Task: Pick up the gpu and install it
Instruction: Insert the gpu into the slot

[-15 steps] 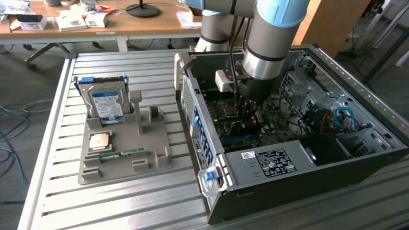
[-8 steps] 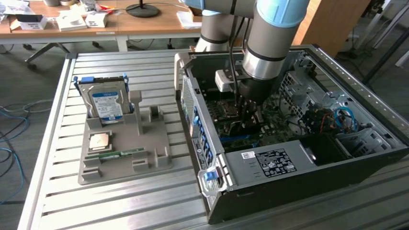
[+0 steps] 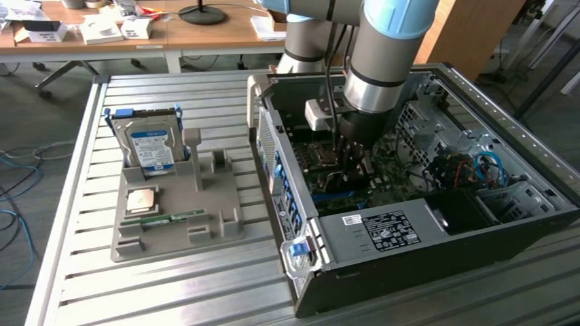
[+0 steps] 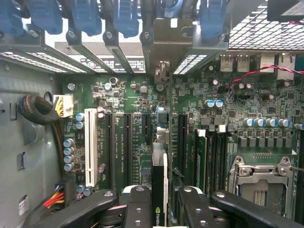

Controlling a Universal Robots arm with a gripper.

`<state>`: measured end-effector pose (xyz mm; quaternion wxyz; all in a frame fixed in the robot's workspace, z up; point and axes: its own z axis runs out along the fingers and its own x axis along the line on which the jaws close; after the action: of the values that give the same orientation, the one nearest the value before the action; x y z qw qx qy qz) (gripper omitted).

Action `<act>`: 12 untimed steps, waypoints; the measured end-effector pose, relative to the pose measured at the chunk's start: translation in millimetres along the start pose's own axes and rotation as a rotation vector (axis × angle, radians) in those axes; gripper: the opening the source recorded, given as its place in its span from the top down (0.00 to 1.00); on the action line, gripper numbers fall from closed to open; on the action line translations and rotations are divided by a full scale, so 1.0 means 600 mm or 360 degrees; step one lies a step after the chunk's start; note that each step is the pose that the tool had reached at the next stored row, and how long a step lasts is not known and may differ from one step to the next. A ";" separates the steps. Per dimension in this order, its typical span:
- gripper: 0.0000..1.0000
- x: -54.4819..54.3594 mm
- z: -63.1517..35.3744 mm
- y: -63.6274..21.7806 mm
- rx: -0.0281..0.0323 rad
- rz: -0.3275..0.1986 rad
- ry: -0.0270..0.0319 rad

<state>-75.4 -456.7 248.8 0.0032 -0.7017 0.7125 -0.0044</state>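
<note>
The gripper (image 4: 161,202) is partly closed, its fingers (image 4: 137,206) clamped on both faces of the gpu (image 4: 158,175). The card stands edge-on inside the open computer case (image 3: 507,102) over the motherboard (image 4: 133,95), with its metal bracket (image 4: 164,45) at the rear slot openings. The likely trouble is misalignment — a slight tilt would land the card's edge beside its slot or snag the bracket on the blue clips (image 4: 85,14). Room is tight — expansion slots (image 4: 111,147) and memory slots (image 4: 209,156) flank the card closely.
</note>
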 end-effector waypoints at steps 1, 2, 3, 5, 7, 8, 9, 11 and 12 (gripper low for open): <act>0.74 0.000 0.000 0.000 0.00000 -0.0001 0.00001; 0.74 0.000 0.001 0.000 -0.00001 -0.0003 0.00002; 0.74 0.000 0.001 0.000 -0.00002 -0.0003 0.00004; 0.74 0.000 0.001 0.000 -0.00003 -0.0004 0.00006; 0.74 0.000 0.002 0.000 -0.00002 -0.0004 0.00003; 0.74 0.000 0.002 0.000 -0.00002 -0.0004 0.00003; 0.74 0.000 0.002 0.000 -0.00001 -0.0004 0.00004; 0.74 0.000 0.002 0.000 -0.00002 -0.0004 0.00004; 0.74 0.000 0.002 0.000 -0.00001 -0.0004 0.00003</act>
<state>-75.6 -456.9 247.4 0.0031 -0.7026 0.7116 -0.0045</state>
